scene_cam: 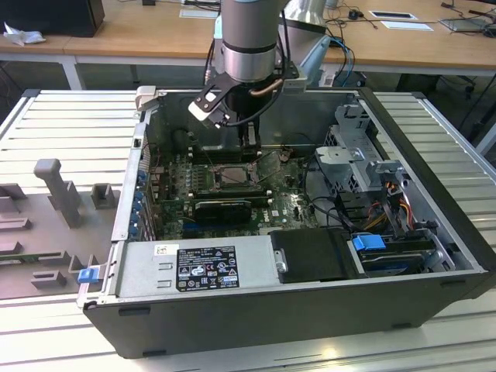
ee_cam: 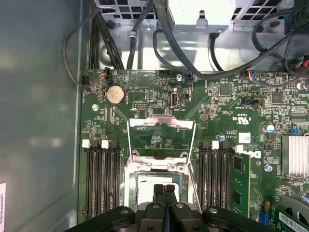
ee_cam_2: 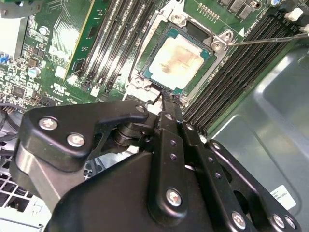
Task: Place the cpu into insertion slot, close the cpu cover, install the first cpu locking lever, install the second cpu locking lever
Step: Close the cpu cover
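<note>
Shut on nothing: two black fingers [ee_cam: 158, 194] of the gripper [ee_cam: 164, 189], pressed side by side in the first wrist view with no gap between them. Pointed tips-down at one edge of the insertion slot [ee_cam_2: 218, 44] in the second wrist view, gripper [ee_cam_2: 165, 99] just beside the grey metal rim; touching it or a shade clear, hard to say from that angle. Seated flat inside the slot, the cpu [ee_cam_2: 177, 57], pale silver top with a brownish smear at the middle and a thin green border round it. Swung open and standing clear of the slot, the cpu cover [ee_cam: 161, 120], hinged on the side toward the round coin cell [ee_cam: 115, 94], with green board [ee_cam: 222, 111] visible through its square window. Stretched from one slot corner out across the long black memory slots [ee_cam_2: 120, 38], a thin metal rod [ee_cam_2: 270, 39]. Past the board's edge, black cables [ee_cam: 108, 41] looping upward. In the exterior view, reaching straight down into the open computer case [scene_cam: 310, 310], the arm [scene_cam: 249, 39]. Beneath the case, lying on its side, a slatted metal table [scene_cam: 70, 124]. Along the case's nearer wall, a grey power supply [scene_cam: 194, 263].
</note>
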You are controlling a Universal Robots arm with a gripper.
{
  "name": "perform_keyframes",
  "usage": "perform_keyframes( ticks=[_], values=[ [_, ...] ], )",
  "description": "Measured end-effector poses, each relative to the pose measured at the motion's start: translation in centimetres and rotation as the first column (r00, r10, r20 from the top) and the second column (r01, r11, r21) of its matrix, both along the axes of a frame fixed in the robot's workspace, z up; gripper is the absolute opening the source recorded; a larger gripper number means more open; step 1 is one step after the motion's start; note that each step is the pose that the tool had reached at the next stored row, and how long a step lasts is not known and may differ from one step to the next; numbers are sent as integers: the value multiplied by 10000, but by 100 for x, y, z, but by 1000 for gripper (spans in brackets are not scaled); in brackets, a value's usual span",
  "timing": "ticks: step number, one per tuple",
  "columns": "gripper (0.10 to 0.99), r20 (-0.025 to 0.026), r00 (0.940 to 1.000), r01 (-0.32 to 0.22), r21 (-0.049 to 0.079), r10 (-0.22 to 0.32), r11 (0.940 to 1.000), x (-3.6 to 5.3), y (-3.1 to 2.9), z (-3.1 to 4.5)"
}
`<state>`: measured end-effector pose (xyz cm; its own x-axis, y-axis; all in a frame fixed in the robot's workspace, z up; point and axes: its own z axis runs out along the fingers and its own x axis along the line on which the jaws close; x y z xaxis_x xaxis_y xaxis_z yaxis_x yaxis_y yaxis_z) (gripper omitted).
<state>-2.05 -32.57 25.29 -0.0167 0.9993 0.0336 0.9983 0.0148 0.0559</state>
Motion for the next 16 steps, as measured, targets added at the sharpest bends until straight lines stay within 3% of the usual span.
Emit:
perform_keyframes(
  ticks=[7,16],
  values=[
    [106,0,10000,1,1,-1,10000,0,1,116],
    [106,1,10000,0,2,0,10000,10,1,145]
  ],
)
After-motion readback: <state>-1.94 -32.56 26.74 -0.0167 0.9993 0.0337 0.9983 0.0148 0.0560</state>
